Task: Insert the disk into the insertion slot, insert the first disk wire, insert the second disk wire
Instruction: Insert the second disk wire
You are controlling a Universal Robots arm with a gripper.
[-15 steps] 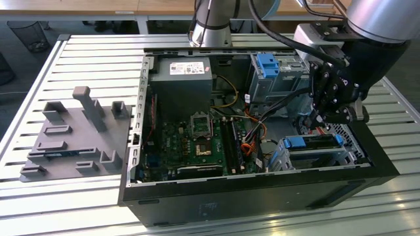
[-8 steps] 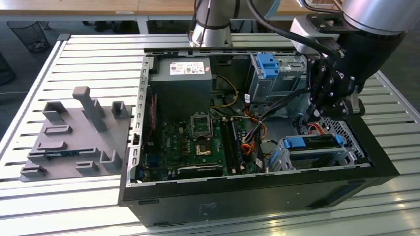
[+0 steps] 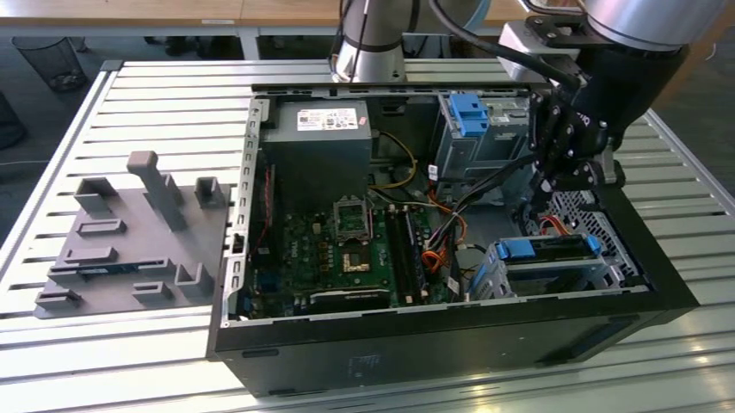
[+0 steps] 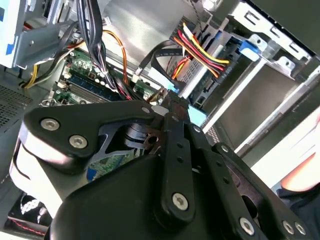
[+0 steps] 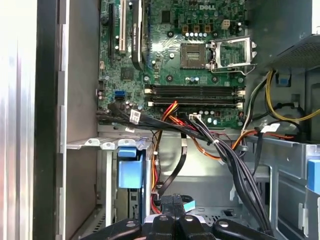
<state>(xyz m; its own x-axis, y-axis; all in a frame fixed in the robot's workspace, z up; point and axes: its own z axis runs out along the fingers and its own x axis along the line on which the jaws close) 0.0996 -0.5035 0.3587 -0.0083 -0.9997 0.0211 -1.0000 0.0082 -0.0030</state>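
Plugging a wire [image 5: 176, 167] into the seated disk [image 3: 549, 251]
Exterior view: spotted it in the slot [image 3: 497, 277] on the exterior view's right, tool [image 3: 565, 185] just above. Second wrist view: seeing the tool [image 4: 169, 104] clamped on the wire's pale-blue plug [image 4: 198, 117], by the looks; better to keep it square and push straight. First wrist view: tight in there, cable bundle [image 5: 235, 165] right beside, slot walls close.

Gripper [image 4: 172, 107] matt black metal; insertion slot [image 3: 512, 280] perforated silver metal; disk carrier [image 3: 550, 248] smooth blue plastic.
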